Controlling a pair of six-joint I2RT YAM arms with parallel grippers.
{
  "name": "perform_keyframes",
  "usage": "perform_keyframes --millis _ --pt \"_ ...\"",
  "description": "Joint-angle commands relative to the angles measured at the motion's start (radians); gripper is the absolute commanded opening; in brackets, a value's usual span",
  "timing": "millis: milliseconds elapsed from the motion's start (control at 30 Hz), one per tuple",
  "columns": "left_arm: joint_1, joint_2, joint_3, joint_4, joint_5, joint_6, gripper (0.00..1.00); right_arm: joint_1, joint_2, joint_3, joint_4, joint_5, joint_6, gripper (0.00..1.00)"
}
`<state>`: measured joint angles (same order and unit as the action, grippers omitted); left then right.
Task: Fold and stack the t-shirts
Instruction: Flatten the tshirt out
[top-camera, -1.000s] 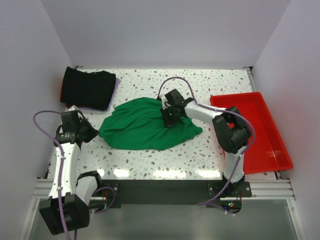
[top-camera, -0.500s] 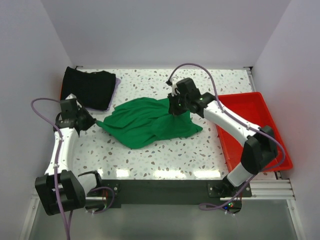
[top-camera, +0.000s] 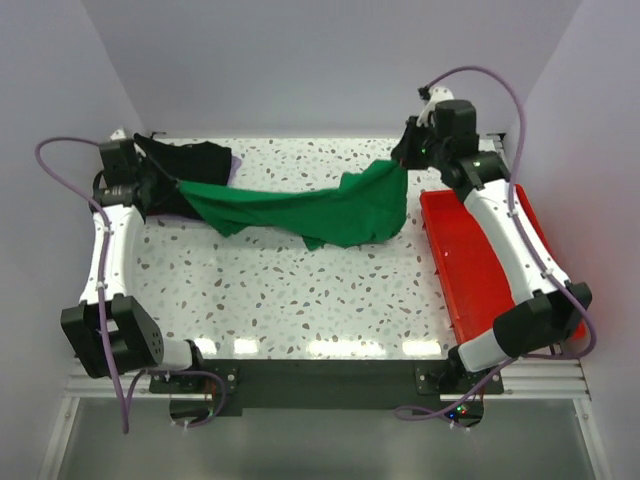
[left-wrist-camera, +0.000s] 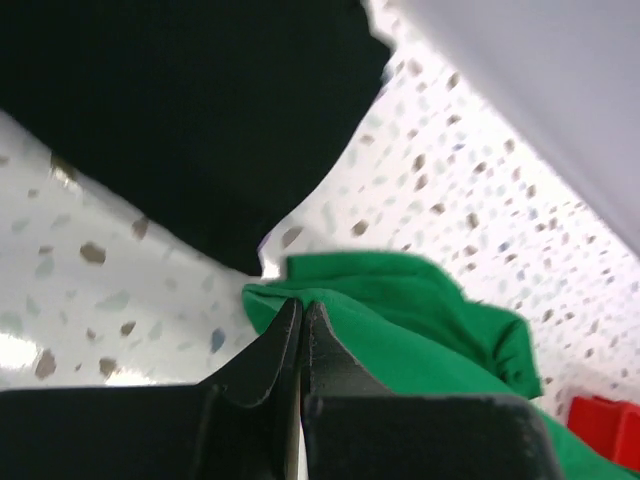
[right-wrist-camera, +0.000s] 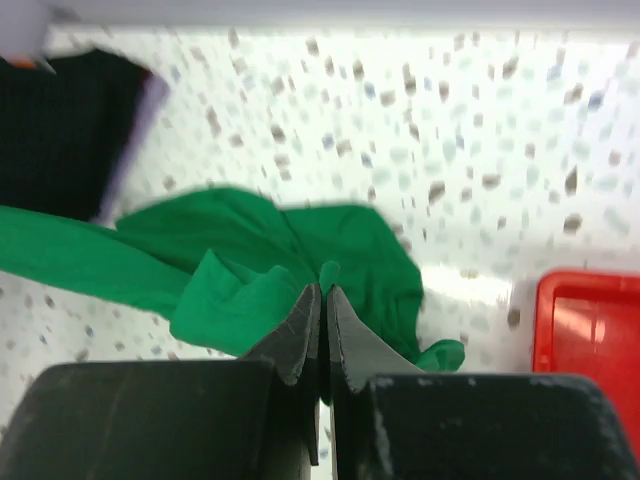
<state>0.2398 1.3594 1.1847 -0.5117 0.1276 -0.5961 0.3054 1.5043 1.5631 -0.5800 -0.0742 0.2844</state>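
Black t-shirts (top-camera: 200, 160) partly hidden behind left arm (top-camera: 105, 245); red tray (right-wrist-camera: 590, 340) cut at edge.

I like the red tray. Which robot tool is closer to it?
Right. The right tool sits just beyond the red tray's far left corner, pinching the green shirt. The left tool is across the table by the black shirts, pinching the shirt's other end.

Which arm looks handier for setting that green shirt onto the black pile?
Probably left: the left gripper clamps the green shirt's end right at the black pile; the right gripper holds the other end near the red tray.
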Motion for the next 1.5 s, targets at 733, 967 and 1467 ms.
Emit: perform_keyframes --millis 733,967,1467 --pt "0.001 -0.241 0.582 0.076 0.001 0.064 0.0 -0.097 -0.288 0.555 0.128 0.016 -0.01 0.0" --pt "-0.014 -0.313 0.636 0.022 -0.069 0.082 0.0 -0.095 -0.296 0.658 0.04 0.071 -0.024 0.0" --pt "-0.013 -0.132 0.356 0.075 0.093 0.038 0.0 -0.095 -0.023 0.509 0.137 0.079 -0.048 0.0"
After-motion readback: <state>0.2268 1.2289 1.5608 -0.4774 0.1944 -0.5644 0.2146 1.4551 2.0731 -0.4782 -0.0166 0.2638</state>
